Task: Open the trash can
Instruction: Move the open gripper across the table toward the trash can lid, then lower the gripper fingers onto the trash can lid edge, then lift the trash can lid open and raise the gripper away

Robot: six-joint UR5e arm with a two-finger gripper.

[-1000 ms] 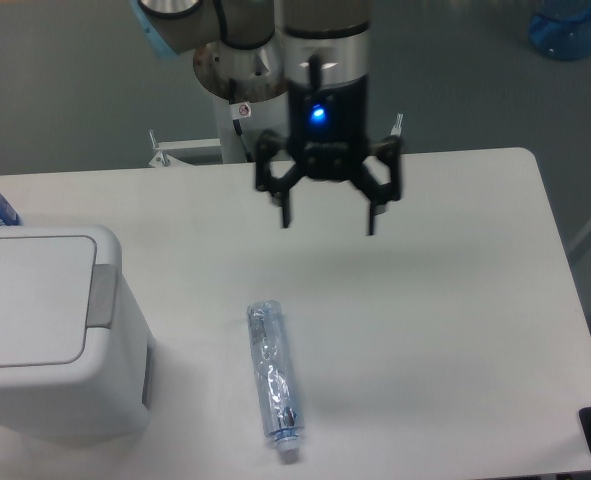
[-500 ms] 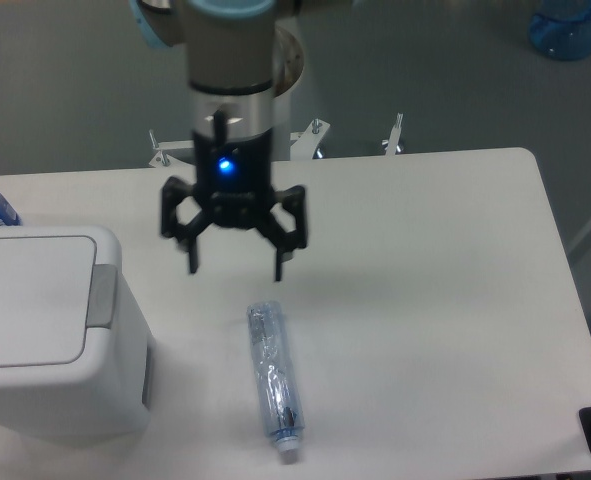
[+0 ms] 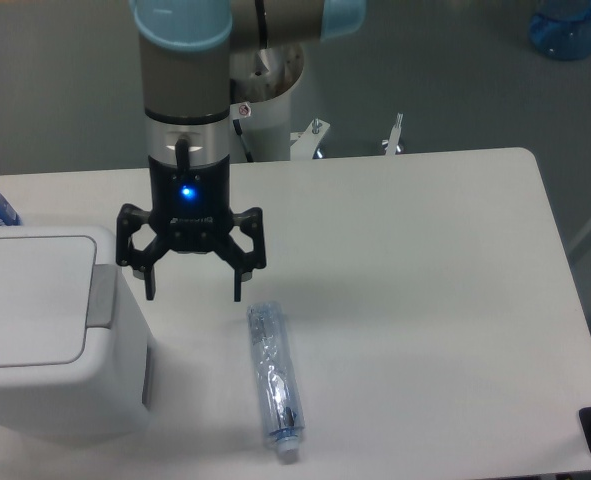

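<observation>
My gripper [image 3: 194, 291] spread wide and holding nothing, hanging just right of the trash can [image 3: 50, 335] at the table's [image 3: 425, 270] left edge, lid flat down, clear plastic bottle [image 3: 275, 381] lying nearby.

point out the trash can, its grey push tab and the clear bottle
trash can [image 3: 30, 300], fixed camera view, middle of the flat white lid
grey push tab [image 3: 102, 296], fixed camera view, centre of the tab on the lid's right edge
clear bottle [image 3: 274, 382], fixed camera view, mid-body, lying on the table
</observation>
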